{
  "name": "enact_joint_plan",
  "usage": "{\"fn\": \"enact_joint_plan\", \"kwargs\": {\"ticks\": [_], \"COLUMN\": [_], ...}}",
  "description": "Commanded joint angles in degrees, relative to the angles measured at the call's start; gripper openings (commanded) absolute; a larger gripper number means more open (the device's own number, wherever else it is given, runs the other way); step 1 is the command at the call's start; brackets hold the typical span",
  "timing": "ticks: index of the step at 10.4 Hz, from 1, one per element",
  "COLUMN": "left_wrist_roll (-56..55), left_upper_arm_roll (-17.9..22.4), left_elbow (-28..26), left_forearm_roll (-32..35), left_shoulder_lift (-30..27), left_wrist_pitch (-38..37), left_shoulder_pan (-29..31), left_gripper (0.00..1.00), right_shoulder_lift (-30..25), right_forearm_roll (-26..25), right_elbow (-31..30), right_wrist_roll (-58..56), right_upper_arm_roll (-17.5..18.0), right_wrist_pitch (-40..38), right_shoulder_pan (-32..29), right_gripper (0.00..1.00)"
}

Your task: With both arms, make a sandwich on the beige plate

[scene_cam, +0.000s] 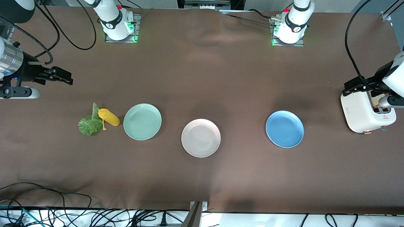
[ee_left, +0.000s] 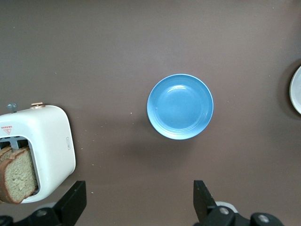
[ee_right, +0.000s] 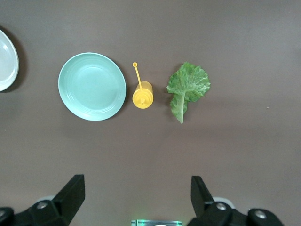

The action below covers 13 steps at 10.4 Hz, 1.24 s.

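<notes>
Brown cloth covers the table (scene_cam: 202, 72). Nearest the front camera: beige plate (scene_cam: 201, 137), bare. Farther: my right gripper (ee_right: 134, 197) wide open, empty, above cloth near the lettuce leaf (scene_cam: 90, 123); my left gripper (ee_left: 139, 200) equally open over the toaster (scene_cam: 366, 112) holding the bread slices (ee_left: 18, 175).

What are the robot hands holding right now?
Nothing. The left gripper is open over the table by the white toaster, and the right gripper is open up above the table near the lettuce leaf. Both are empty.
</notes>
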Motion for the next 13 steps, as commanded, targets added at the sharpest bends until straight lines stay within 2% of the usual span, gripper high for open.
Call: {"fn": "enact_joint_plan", "kwargs": {"ticks": [1, 8, 13], "left_wrist_roll": [1.06, 1.32, 0.79], "left_upper_arm_roll": [-0.12, -0.03, -0.12], "left_elbow": [-0.53, -0.97, -1.24], "left_forearm_roll": [1.44, 1.62, 1.62], "left_shoulder_lift": [-0.64, -0.55, 0.42], "left_wrist_pitch": [-0.39, -0.39, -0.39], "left_shoulder_pan": [0.1, 0.1, -0.08], "left_gripper": [1.0, 1.0, 1.0], "right_shoulder_lift": [-0.51, -1.12, -1.12], "right_forearm_roll": [0.59, 2.35, 2.96], "right_elbow": [-0.63, -0.55, -0.28], "right_wrist_roll": [0.2, -0.42, 0.19], "right_upper_arm_roll": [-0.1, -1.59, -1.33], "right_wrist_pitch": [0.26, -2.03, -1.24], "right_shoulder_pan": [0.13, -0.23, -0.14], "right_gripper": [1.0, 1.0, 1.0]}}
